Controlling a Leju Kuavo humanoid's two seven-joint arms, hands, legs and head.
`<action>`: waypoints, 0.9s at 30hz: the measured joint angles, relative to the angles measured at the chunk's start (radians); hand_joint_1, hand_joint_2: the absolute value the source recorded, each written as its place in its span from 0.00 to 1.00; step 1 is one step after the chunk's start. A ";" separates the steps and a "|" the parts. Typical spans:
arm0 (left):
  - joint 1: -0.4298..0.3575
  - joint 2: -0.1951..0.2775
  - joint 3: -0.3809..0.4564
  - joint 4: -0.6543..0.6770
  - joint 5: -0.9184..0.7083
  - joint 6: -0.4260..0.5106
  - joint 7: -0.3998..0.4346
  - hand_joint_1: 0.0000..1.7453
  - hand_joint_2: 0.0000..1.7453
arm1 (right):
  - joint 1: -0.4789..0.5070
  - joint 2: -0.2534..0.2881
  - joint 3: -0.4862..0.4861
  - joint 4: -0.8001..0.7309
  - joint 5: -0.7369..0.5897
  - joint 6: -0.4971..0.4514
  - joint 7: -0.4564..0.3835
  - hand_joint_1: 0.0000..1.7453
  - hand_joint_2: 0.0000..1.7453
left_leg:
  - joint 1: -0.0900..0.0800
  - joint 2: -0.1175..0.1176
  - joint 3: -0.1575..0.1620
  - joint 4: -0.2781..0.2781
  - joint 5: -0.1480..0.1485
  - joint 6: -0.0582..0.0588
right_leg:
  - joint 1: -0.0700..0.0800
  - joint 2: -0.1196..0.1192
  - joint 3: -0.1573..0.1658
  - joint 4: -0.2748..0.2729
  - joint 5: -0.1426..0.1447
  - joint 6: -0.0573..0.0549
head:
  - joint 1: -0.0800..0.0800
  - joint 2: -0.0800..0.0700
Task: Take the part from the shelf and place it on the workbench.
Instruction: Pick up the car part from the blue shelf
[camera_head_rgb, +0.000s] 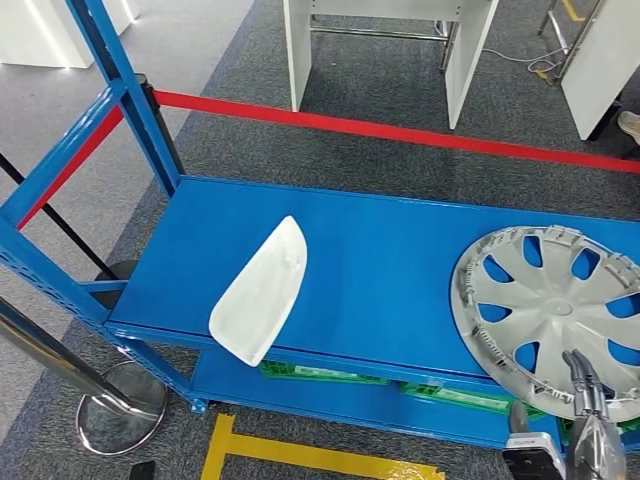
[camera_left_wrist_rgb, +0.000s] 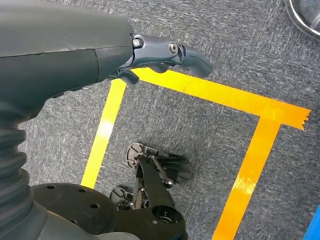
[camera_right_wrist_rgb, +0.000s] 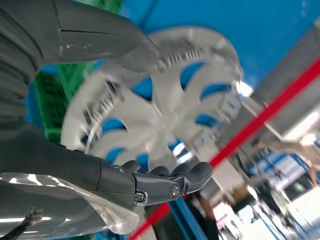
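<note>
The right hand (camera_head_rgb: 591, 420), fingers spread and holding nothing, nears the hubcap (camera_head_rgb: 555, 315). The blurry view suggests the hand is moving.

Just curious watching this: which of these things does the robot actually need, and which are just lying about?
For the job:
hubcap on the blue shelf
right hand, close to the hubcap, holding nothing

Lying about:
white cover
red tape
green crates

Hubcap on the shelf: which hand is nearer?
Right. The right hand reaches at the hubcap near its front rim, not gripping it. The left hand hangs over the taped floor, away from it.
</note>
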 joint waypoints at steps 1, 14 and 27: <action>0.000 0.001 0.000 0.000 -0.002 -0.001 0.000 0.00 1.00 | 0.000 -0.026 0.027 0.001 -0.013 -0.011 0.031 0.00 1.00 | 0.000 0.000 0.000 0.000 0.000 0.000 | 0.000 0.000 0.000 0.000 0.000 0.000 | 0.000 0.000; 0.000 0.009 0.000 0.003 -0.012 -0.009 0.003 0.00 1.00 | -0.002 -0.238 0.198 0.004 -0.066 -0.035 0.283 0.00 1.00 | 0.000 0.000 0.000 0.000 0.000 0.000 | 0.000 0.000 0.000 0.000 0.000 0.000 | 0.000 0.000; 0.000 0.010 0.000 0.003 -0.015 -0.010 0.006 0.00 1.00 | -0.011 -0.280 0.228 0.004 0.003 -0.038 0.357 0.00 1.00 | 0.000 0.000 0.000 0.000 0.000 0.000 | 0.000 0.000 0.000 0.000 0.000 0.000 | 0.000 0.000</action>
